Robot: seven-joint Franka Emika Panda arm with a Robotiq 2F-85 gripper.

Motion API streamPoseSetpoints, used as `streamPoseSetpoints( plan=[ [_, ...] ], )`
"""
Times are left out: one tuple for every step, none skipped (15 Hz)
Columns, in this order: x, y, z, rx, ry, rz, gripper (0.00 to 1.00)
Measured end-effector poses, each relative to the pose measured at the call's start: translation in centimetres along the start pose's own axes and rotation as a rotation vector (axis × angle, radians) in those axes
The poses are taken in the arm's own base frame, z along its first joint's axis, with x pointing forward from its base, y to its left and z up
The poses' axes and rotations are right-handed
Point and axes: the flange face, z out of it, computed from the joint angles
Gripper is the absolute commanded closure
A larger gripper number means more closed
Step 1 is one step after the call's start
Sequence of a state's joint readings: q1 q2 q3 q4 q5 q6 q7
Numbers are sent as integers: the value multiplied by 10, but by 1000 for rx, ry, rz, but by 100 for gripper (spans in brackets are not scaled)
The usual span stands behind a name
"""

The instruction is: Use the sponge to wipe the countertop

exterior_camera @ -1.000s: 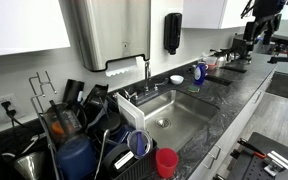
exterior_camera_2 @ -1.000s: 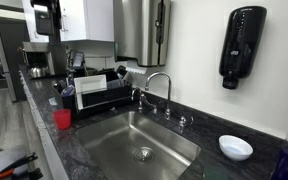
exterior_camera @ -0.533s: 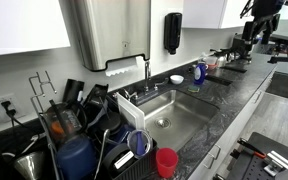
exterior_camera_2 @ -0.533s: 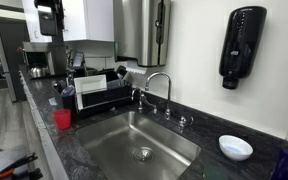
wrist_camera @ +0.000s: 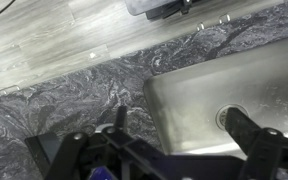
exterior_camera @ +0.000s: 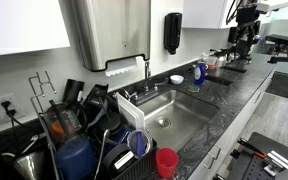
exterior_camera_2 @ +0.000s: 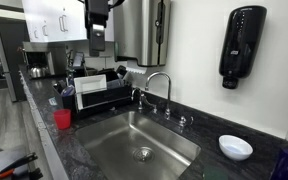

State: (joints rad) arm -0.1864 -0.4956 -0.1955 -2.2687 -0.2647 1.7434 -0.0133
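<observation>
Gripper is way up off the counter, fingers spread wide with nothing between them. So no sponge in hand, and honestly I can pick out a green sponge in these shots; it's on the counter near the blue bottle. There's a bluish blob at the very bottom of the wrist view, under the gripper body, but no idea what it is.

The wrist view looks down on the dark speckled strip of counter along the front of the sink, with the floor past the edge. In an exterior view the arm hangs high at the top of frame, well apart from everything on the counter. My guess is it's up there for an overview while staying clear of the faucet.

The counter runs the whole wall with the sink set into it. The rack crowds one end with a red cup just beside it near the front edge, probably left to dry. A white bowl sits on the other side of the sink.

I'd say wiping hasn't started; grabbing the sponge comes first. The glossy top should let it slide easily, but that cup by the edge looks easy to knock off.
</observation>
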Motion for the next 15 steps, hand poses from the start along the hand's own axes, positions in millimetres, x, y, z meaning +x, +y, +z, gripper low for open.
streamPoseSetpoints(
  plan=[
    [9,2,5,0,-9,-7,0],
    [18,3,11,1,-18,-11,0],
    [26,5,17,2,-25,-13,0],
    [35,6,24,3,-30,-13,0],
    [44,7,31,6,-33,-10,0],
    [53,9,38,11,-38,-4,0],
    [63,12,45,18,-41,5,0],
    [73,14,53,27,-43,12,0],
    [83,17,60,38,-45,20,0],
    [93,20,68,48,-48,29,0],
    [103,24,75,57,-51,41,0],
    [113,27,82,63,-53,51,0],
    [122,31,89,65,-56,62,0],
    [131,35,95,66,-60,71,0],
    [139,38,100,61,-66,78,0]
  ],
)
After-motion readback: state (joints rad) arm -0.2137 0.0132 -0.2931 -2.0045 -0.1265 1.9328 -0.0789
